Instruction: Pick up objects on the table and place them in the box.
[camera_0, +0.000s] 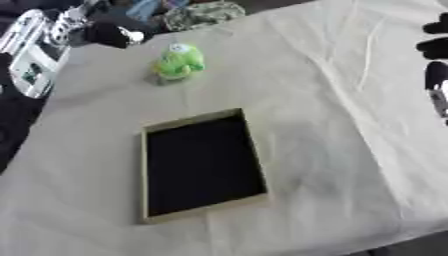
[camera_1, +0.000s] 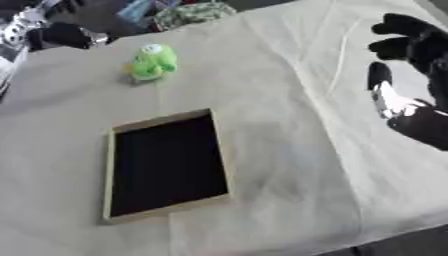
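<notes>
The green toy (camera_0: 179, 61) sits upright on the table (camera_0: 350, 150) beyond the box (camera_0: 145, 175), apart from its far rim. The box looks empty. The right hand (camera_1: 411, 75) hovers at the right edge, fingers spread, holding nothing. Advice: approach the toy from above and close around its body. The right eye view shows more of that hand; the left eye view clips it. Left hand seen too.

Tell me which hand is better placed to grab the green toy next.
Left, probably. The left hand hovers just beside the green toy at the table's far left, while the right hand hangs open over the far right side.
</notes>
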